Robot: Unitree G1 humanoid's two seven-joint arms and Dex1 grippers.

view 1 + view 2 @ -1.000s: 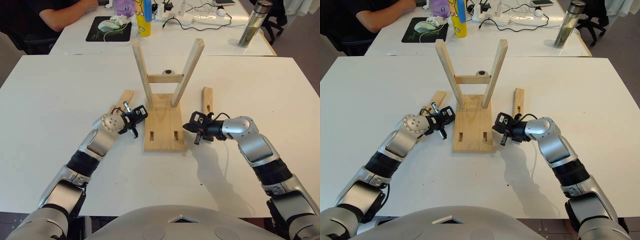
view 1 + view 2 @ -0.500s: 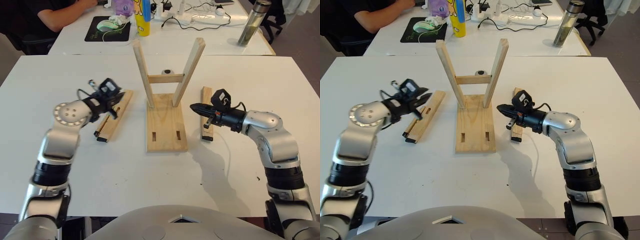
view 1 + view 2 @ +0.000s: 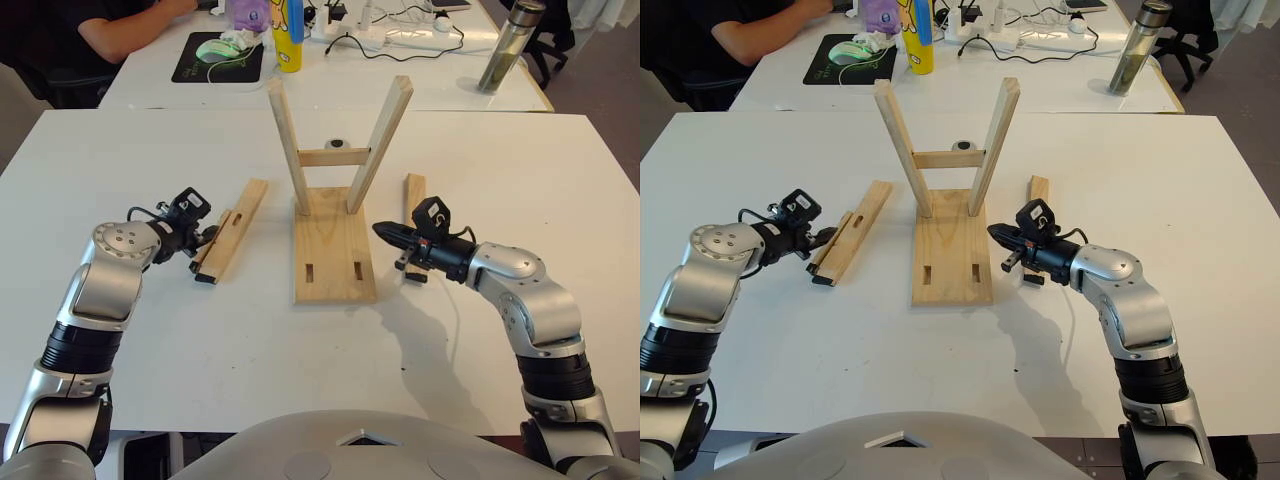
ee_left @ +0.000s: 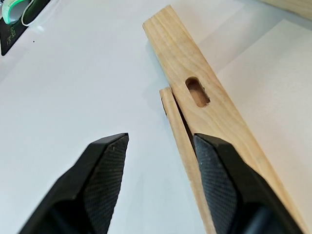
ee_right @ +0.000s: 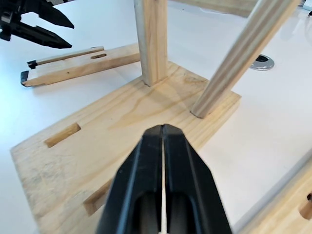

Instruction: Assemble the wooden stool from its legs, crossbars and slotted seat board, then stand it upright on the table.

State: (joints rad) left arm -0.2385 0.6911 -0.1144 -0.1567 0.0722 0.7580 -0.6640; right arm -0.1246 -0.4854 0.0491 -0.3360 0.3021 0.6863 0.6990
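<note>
Centrally, between the two sets of jaws, the seat board (image 3: 333, 250) lay flat on the desk (image 3: 150, 340). Two legs (image 3: 286, 150) stood in its slots at the end farther from the jaws, leaning apart toward their tops and joined by a crossbar (image 3: 332, 157). The two slots (image 5: 62, 134) at the end nearer the jaws were unfilled.

The left jaws were released, their fingers (image 4: 105, 180) well apart and holding nothing. They sat low over the desk at the near end of a slotted leg (image 4: 209, 109), which lay flat and ran away from them with a thin strip (image 4: 176, 139) touching its side. In the left wrist view one finger overlapped that strip and the leg's edge; whether it touched the wood could not be told. The other finger was over bare desk, and the gap between them showed mostly desk.

The right jaws were clenched, their fingers (image 5: 152, 165) pressed together with nothing between them. Their tips pointed across the seat board from its right edge. Ahead of the tips were the bases of the two standing legs. A spare leg (image 3: 414, 192) lay flat on the desk just behind the right jaws, on the side away from the board, running alongside it.
</note>
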